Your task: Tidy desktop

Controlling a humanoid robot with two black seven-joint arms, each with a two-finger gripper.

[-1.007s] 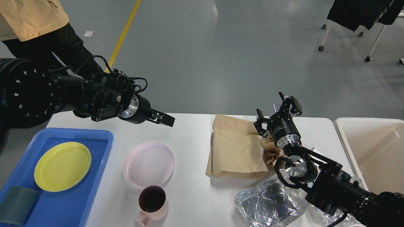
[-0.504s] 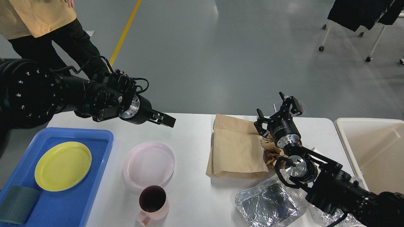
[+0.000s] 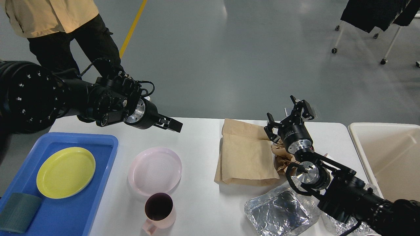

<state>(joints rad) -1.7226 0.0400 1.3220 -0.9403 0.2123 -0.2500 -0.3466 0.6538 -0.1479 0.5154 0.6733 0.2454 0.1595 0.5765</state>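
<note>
The white desktop [image 3: 200, 141] holds a pink plate [image 3: 155, 170], a pink cup [image 3: 159, 209], a flat brown paper bag [image 3: 246, 154], crumpled brown paper [image 3: 281, 159] and a crumpled foil container [image 3: 279, 211]. My left gripper [image 3: 170, 124] hovers above the desktop's far edge, beyond the pink plate; its fingers are seen side-on and dark, so I cannot tell them apart. My right gripper [image 3: 288, 113] is open and empty, fingers spread, raised above the right end of the paper bag and the crumpled paper.
A blue tray [image 3: 98, 170] at the left holds a yellow plate [image 3: 65, 172] and a grey-green cup [image 3: 18, 211]. A cream bin [image 3: 390, 157] stands at the desktop's right end. A person [image 3: 65, 29] stands beyond the far left corner.
The person behind my left arm has stepped to the right. Both arms have stayed almost still.
</note>
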